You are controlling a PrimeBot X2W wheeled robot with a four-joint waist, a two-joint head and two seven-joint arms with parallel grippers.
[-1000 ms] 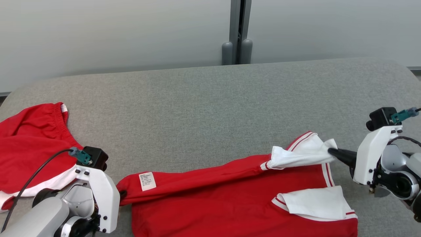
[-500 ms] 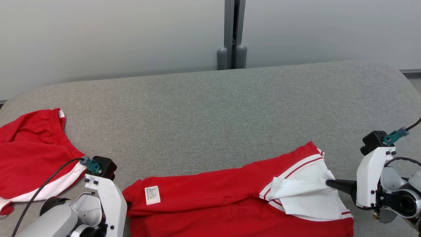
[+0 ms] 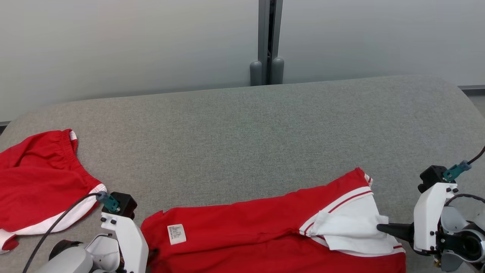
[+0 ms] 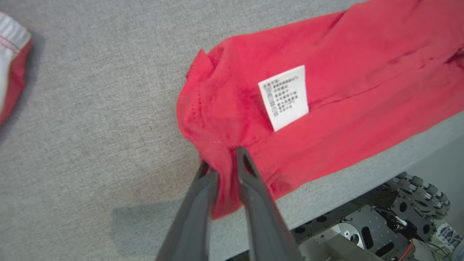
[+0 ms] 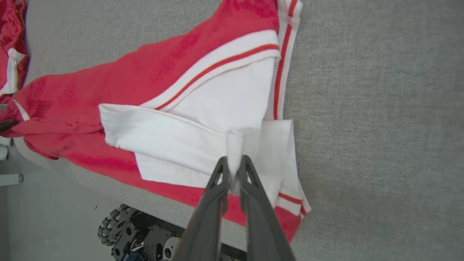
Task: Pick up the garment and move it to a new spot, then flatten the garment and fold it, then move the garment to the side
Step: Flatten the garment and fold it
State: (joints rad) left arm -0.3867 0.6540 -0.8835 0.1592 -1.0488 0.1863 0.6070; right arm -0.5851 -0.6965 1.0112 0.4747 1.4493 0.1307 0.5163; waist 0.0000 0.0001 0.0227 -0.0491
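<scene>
At the near edge of the grey padded table [image 3: 242, 129], the left gripper [image 4: 222, 159] pinches a bunched red corner of the shirt [image 3: 246, 223], with cloth caught between its two fingers, just beside the white care label [image 4: 286, 97]. The right gripper [image 5: 233, 163] is clamped on a fold of the white sleeve [image 5: 203, 119] at the shirt's other end. The shirt lies stretched between them along the table's front edge. Farther back on the left, a second red garment [image 3: 34, 182] lies well apart from it. Behind the table stands a pale wall [image 3: 113, 45] with a grey post [image 3: 267, 41].
</scene>
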